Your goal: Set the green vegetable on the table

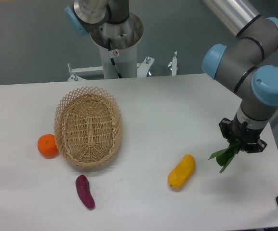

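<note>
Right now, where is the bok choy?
The bok choy is clamped in the gripper near the right edge of the white table, its leaves hanging down to the right of the yellow oblong fruit.

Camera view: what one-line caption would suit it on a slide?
Robot hand holds a green vegetable above the white table, right of a yellow fruit.

High frontal view over table (pixel 177 106)
</note>
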Tool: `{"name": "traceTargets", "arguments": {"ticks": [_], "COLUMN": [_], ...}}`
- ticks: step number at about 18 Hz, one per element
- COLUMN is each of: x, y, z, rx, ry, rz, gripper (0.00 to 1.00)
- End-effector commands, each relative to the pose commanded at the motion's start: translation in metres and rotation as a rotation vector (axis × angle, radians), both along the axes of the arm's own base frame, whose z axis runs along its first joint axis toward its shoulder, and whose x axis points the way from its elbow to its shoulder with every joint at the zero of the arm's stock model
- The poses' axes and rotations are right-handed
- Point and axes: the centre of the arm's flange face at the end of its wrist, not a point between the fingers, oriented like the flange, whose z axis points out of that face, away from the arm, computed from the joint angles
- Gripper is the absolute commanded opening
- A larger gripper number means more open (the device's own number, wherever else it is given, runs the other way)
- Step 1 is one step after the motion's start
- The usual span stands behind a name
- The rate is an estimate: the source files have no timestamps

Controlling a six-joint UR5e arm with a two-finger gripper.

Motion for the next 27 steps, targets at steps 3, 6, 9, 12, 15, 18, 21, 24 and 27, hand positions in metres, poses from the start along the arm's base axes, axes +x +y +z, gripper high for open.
{"name": "traceTargets", "arguments": {"ticks": [3,6,9,12,15,18,21,24,27], "x": [0.0,0.0,0.0,0.003,0.006,0.021,0.057,0.087,0.118], "y": [0.0,0.0,0.0,0.003,0.006,0.024,0.065,0.1,0.122], "z": [0.001,0.001,0.001,0.001,0.001,-0.003,-0.015,-0.024,-0.032], "rx": [-0.001,-0.005,-0.014,-0.04,-0.039,-0.034,-0.031,-0.02,-0.021], "ry": [0.002,0.002,0.008,0.021,0.019,0.008,-0.011,-0.005,-0.011], "rz": [0.0,0.002,0.004,-0.001,-0.004,0.007,0.042,0.06,0.049], "gripper": [0.03,0.03,0.04,0.04,0.04,0.04,0.04,0.04,0.04]}}
